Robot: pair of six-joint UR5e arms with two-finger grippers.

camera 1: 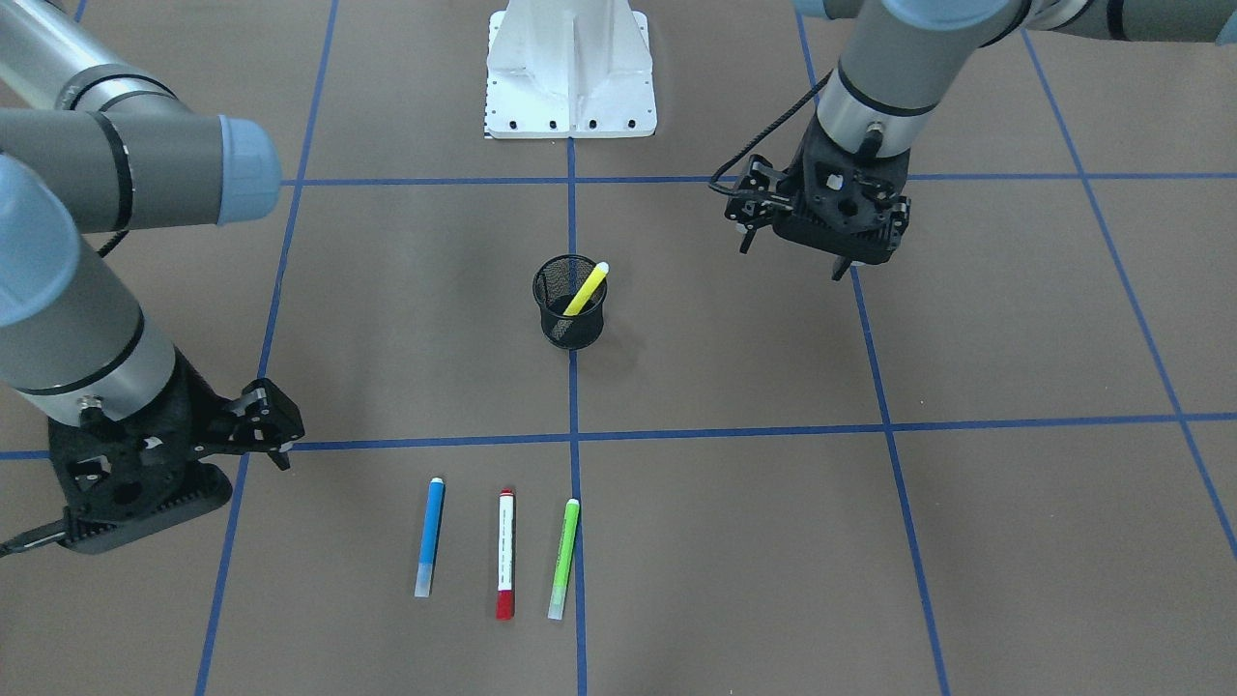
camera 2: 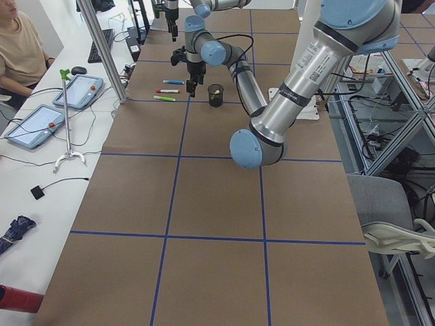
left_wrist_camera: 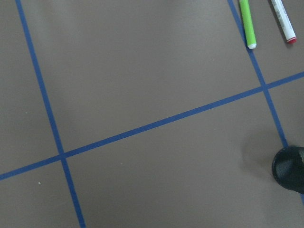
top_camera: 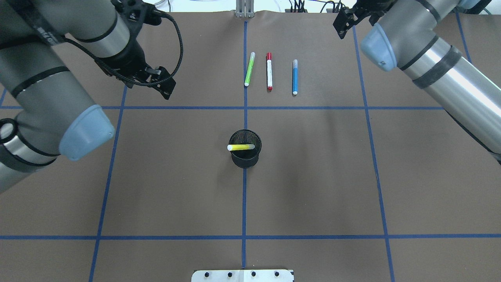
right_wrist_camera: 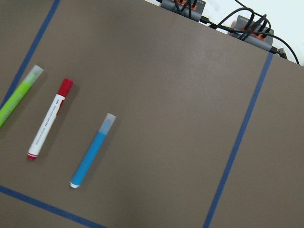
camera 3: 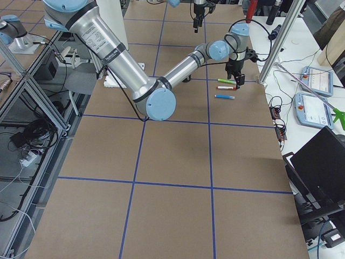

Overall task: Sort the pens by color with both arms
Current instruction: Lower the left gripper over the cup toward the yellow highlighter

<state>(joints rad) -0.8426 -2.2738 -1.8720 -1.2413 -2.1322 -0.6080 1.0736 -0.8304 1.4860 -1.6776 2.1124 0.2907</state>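
Three pens lie flat, parallel and apart, close to the edge of the worktop (top_camera: pixel 176 188) opposite the robot, caps toward that edge: the green pen (camera 1: pixel 564 558), the white pen with a red cap (camera 1: pixel 505 553), then the blue pen (camera 1: pixel 431 536). The yellow pen (camera 1: pixel 586 288) leans in a black mesh cup (camera 1: pixel 569 314) at mid-worktop. The left arm (top_camera: pixel 47 78) and the right arm (top_camera: pixel 438 66) hang above the worktop on either side, holding nothing.

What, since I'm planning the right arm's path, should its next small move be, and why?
Probably shift the right hand over the blue highlighter: it is the loose pen nearest that hand, while the yellow highlighter already sits in the mesh cup.
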